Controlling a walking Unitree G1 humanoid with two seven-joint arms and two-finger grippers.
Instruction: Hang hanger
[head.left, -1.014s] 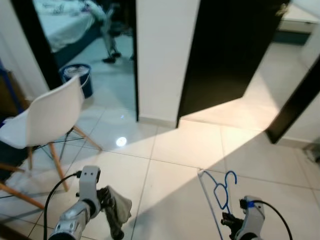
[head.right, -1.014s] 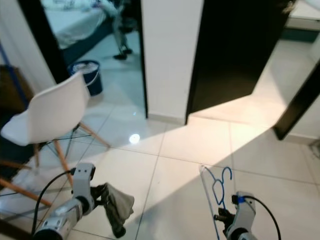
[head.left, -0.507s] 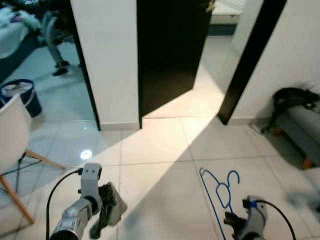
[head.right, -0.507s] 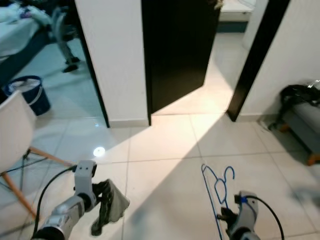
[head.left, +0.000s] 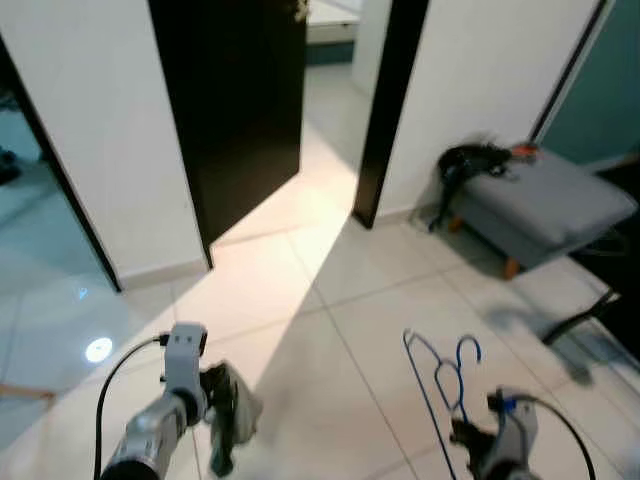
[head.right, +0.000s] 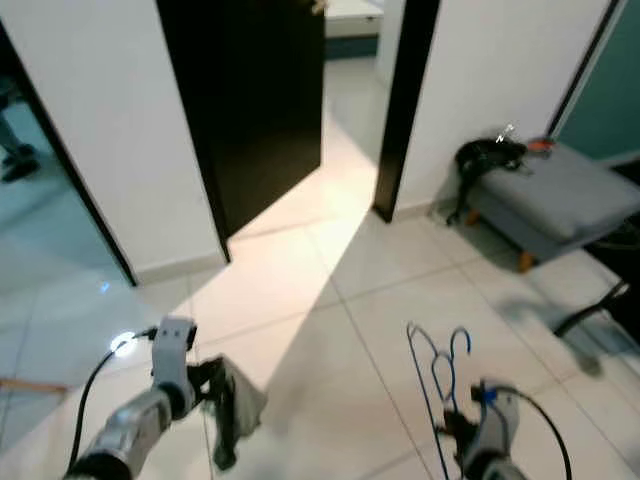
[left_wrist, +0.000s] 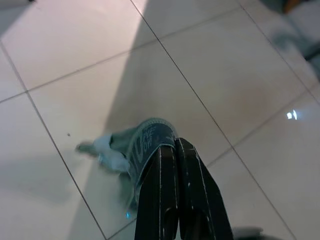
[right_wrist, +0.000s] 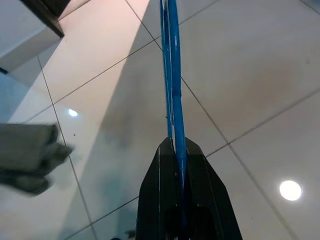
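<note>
A blue wire hanger stands upright over the tiled floor at the lower right, hook end up. My right gripper is shut on its lower part, low in the eye views. My left gripper is shut on a grey-green cloth, which dangles from it above the floor at the lower left.
An open black door and a black door frame stand ahead, with a lit passage between them. A grey padded bench with a dark item on it sits at the right wall. Thin black furniture legs cross the right edge.
The camera has swung to the right: the white chair and the bucket left the picture and the grey bench came in. Both grippers keep their hold.
</note>
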